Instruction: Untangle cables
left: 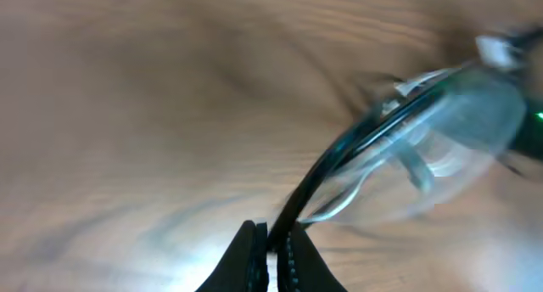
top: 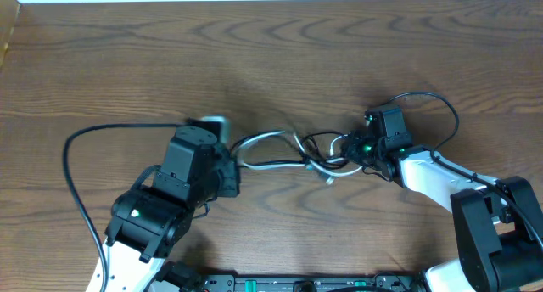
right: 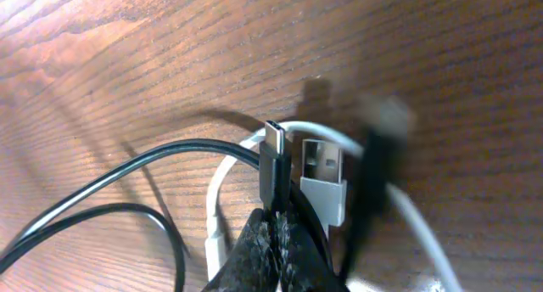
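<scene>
L fingers (left: 261,243) & R fingers (right: 270,237) each pinch tangled cables (top: 310,148).

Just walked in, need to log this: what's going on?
Two robot arms hold a tangle of black and white cables on the wooden table. The left gripper pinches a black cable; the right gripper clamps a USB-C cable just behind its plug, beside a white USB-A plug. Nothing is separated yet.

We see our left gripper (left: 273,243) pinching a black cable (left: 339,154), which climbs rightward, blurred, beside a smeared white cable (left: 471,114) over the wooden table (left: 127,114).
</scene>
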You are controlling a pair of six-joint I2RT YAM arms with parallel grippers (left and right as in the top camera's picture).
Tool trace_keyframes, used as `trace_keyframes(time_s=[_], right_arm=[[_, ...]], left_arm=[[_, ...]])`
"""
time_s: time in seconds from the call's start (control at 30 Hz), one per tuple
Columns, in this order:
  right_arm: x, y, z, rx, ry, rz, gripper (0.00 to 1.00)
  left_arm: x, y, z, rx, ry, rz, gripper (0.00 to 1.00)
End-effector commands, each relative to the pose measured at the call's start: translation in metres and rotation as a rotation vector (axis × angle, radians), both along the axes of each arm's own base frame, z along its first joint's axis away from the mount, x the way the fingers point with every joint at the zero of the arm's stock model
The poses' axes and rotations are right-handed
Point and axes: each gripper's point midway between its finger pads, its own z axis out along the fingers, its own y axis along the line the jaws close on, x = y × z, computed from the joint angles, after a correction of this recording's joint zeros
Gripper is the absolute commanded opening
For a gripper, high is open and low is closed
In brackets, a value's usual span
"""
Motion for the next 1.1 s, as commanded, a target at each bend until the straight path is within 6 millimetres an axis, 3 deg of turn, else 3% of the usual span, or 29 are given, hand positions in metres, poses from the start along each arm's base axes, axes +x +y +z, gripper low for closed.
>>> trace_keyframes(time_s=[0.0,0.2,0.27,0.33,0.43,0.8,1.07], right_arm=[[-0.001,-0.025,-0.015,-0.108,0.012,-0.061,0.01],[-0.001,-0.025,-0.015,-0.107,0.012,-0.061,0.01],[-0.001,-0.025,-0.015,-0.107,0.012,-0.061,0.01],[-0.001,-0.025,-0.015,-0.107,0.012,-0.061,0.01],[-0.001,-0.025,-0.015,-0.107,0.011,-0.061,0.03],[-0.001,-0.025,-0.015,-0.107,0.012,-0.061,0.15],[-0.001,-0.025,-0.015,-0.108,0.012,-0.061,0.21]], left_arm=[[0.013,0.041,0.01,0.075,-0.047,0.284,0.08],[0.01,0.043,-0.014,0.131,0.06,0.311,0.08],[0.011,0.035,-0.023,0.118,0.108,0.285,0.15],[0.011,0.022,-0.032,0.083,0.162,0.238,0.27],[0.01,-0.008,-0.047,0.006,0.255,0.114,0.34],[0.008,-0.089,-0.089,-0.215,0.485,-0.172,0.42],[-0.001,-0.12,-0.106,-0.201,0.517,-0.251,0.43]])
